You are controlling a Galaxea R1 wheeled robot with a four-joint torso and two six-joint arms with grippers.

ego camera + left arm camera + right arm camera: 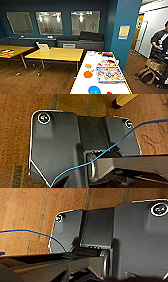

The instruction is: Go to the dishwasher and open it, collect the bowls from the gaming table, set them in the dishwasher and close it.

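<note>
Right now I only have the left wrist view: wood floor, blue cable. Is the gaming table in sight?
Observer: Yes. In the head view the gaming table is straight ahead, white top with a yellow edge.
Operator: Bowls on it?
Observer: Three: an orange bowl, a red-orange bowl and a blue bowl, lined up left of the game board.
Operator: Anyone around?
Observer: A person stands off to the right, beyond the table.
</note>
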